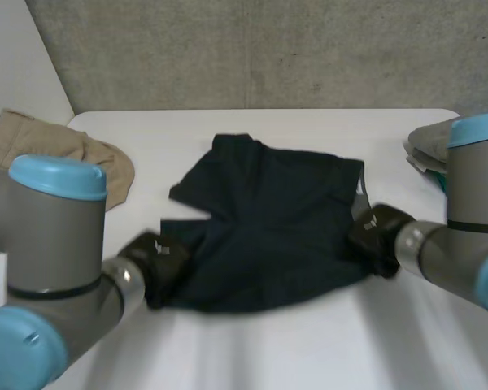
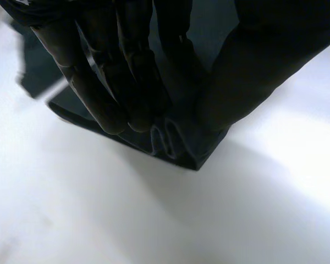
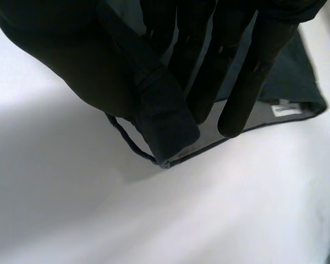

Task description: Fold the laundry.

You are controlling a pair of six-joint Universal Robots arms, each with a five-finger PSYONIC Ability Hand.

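Navy garment at the middle of the white bench, long axis 9-to-3 o'clock. Its 7 o'clock corner is pinched by the left robot hand; the right robot hand apparently clamps the 4 o'clock corner. Free cloth lies toward 12 o'clock from both.
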